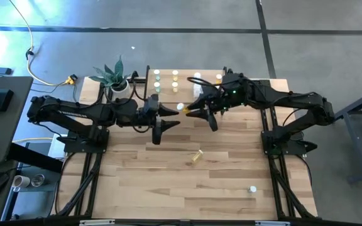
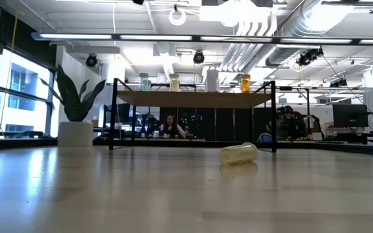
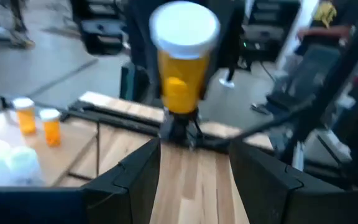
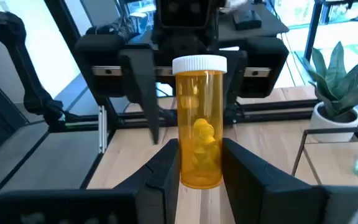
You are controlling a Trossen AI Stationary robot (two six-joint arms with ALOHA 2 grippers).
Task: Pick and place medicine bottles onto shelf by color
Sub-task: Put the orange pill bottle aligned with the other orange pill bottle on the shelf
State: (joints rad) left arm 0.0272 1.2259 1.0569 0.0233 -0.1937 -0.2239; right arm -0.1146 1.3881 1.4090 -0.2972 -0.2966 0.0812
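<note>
An orange medicine bottle (image 4: 201, 124) with a white cap is held above the table's middle by my right gripper (image 4: 201, 158), which is shut on it. The bottle also shows in the high view (image 1: 182, 108). My left gripper (image 3: 194, 177) is open and level, facing the bottle's cap (image 3: 184, 28) from the table's left without touching it; it also shows in the high view (image 1: 166, 118). The shelf (image 1: 187, 94) stands at the far edge and carries green, yellow, white and orange bottles in groups. A yellow bottle (image 1: 197, 157) lies on its side on the table, and a green one (image 1: 252, 188) stands near the right front. My right gripper pinches the orange bottle's lower body (image 4: 199, 171), near its base, between its two fingers. The fingers come about level from the table's right. The bottle is lifted clear of the table, with its cap end (image 4: 199, 64) toward my left gripper.
A potted plant (image 1: 114, 78) stands left of the shelf at the far edge. In the low view the shelf top (image 2: 193, 99) stands on thin black legs, and the yellow bottle (image 2: 239, 153) lies in front of it. People sit in the room behind.
</note>
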